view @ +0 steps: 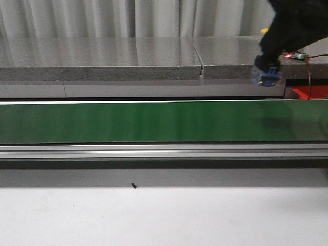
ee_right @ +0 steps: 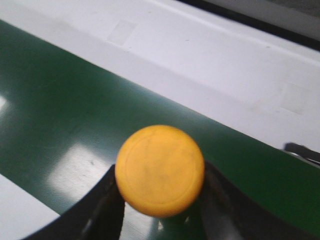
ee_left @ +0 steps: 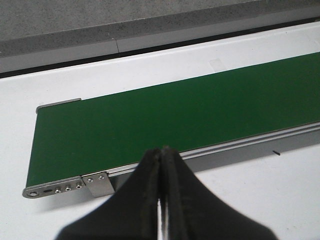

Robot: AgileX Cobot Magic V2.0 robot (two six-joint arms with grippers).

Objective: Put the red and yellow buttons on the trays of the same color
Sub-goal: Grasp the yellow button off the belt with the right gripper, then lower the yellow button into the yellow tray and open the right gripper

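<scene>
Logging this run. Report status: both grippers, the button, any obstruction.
Left gripper shut, empty, above near edge of green belt. Right gripper shut on yellow button, above belt. No tray clearly visible; nothing in the way.

Black arm (view: 293, 25), blue-tipped end effector (view: 268, 77)

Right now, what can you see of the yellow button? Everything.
The yellow button is a round, flat disc, orange-yellow, matte and plastic-looking, with a faint raised ring just inside its edge and light scuffs on its face. In the right wrist view it sits between the right gripper's two black fingers, which press on its opposite sides, its flat face turned to the camera. It is held above the green conveyor belt, apparently not touching it. In the front view the button cannot be clearly made out.
</scene>
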